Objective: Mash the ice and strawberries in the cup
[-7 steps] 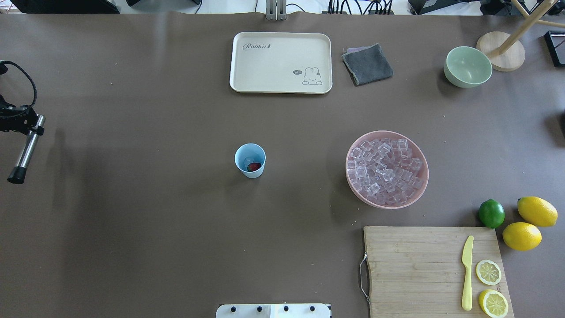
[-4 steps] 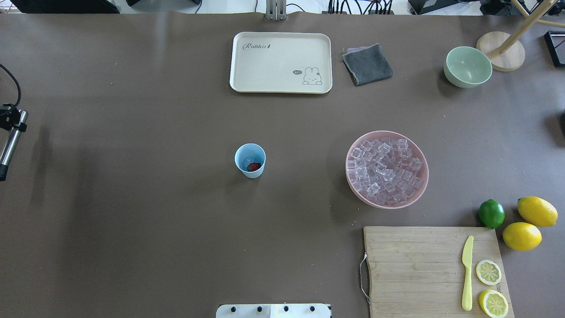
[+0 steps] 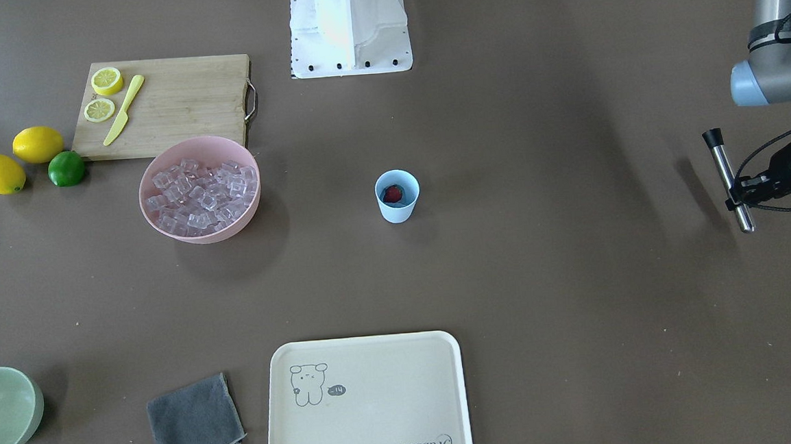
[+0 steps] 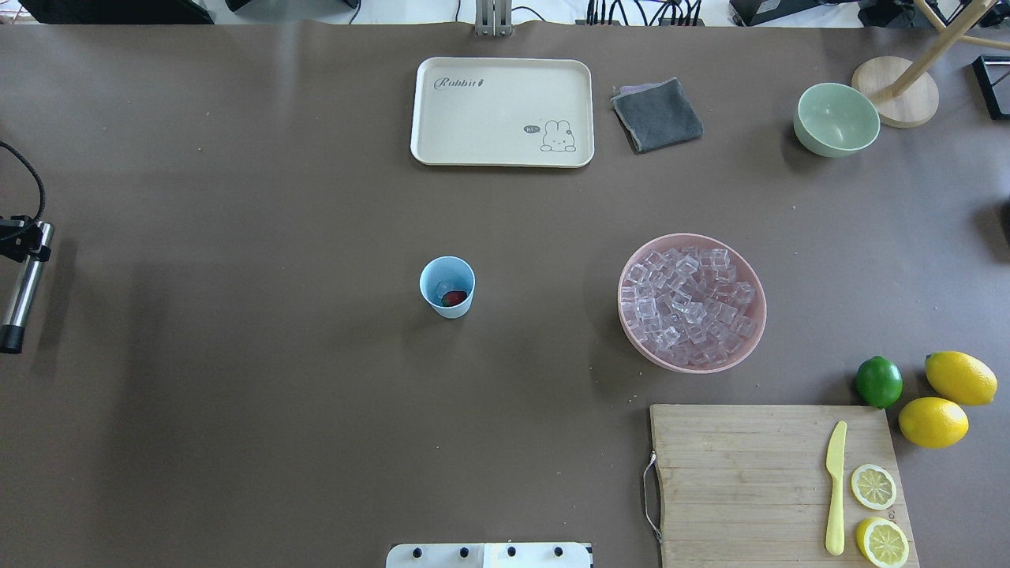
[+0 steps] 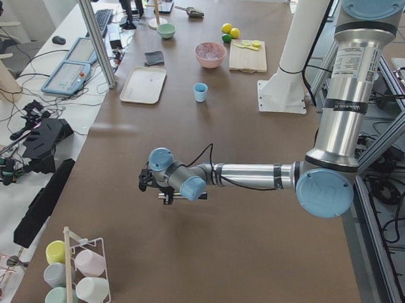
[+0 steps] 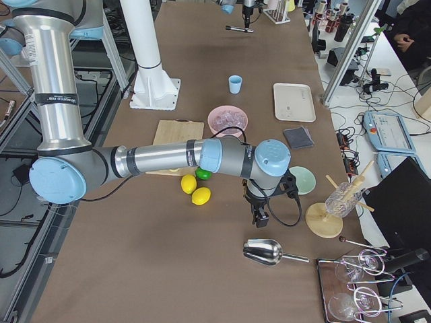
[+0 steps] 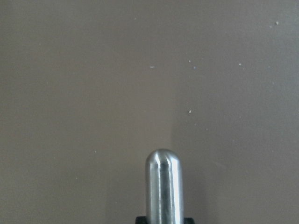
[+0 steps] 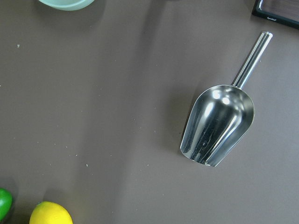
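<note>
Though far from the left gripper [image 3: 740, 194], cup [image 3: 398, 212] mid-table

Mid-table the cup [image 4: 453, 311] holds the strawberry [image 4: 454, 297], with the tray [image 4: 489, 118] beyond it, the bowl [image 4: 671, 364] of ice [image 4: 686, 308] to its right and the cutting board [image 4: 734, 473] before that bowl.

A yellow knife [image 4: 835, 489] lies on the wooden board [image 4: 742, 481] beside lemon halves [image 4: 873, 486].
</note>
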`<control>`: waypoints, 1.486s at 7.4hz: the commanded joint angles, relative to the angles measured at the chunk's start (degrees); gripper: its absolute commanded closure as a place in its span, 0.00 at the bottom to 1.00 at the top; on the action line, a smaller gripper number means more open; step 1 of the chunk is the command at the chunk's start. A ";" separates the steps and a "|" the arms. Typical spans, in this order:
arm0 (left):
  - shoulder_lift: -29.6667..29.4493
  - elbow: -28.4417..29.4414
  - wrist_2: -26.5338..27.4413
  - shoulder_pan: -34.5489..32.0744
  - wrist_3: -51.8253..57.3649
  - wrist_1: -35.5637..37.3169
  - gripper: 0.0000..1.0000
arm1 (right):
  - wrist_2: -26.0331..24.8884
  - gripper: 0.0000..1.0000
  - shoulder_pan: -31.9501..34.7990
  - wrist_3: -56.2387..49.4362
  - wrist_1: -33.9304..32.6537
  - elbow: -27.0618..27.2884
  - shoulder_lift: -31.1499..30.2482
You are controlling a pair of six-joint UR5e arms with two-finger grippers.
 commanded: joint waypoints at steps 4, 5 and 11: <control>-3.37 -3.31 -2.56 2.06 0.22 0.71 0.01 | 0.32 0.00 0.09 -0.03 0.00 0.11 -0.01; -5.21 -3.22 -4.05 1.72 1.09 1.06 0.01 | 0.32 0.00 0.09 -0.03 0.00 0.90 -0.27; -14.11 -18.84 -6.35 -12.23 14.37 32.24 0.01 | 0.24 0.00 0.09 -0.03 0.09 0.82 -0.45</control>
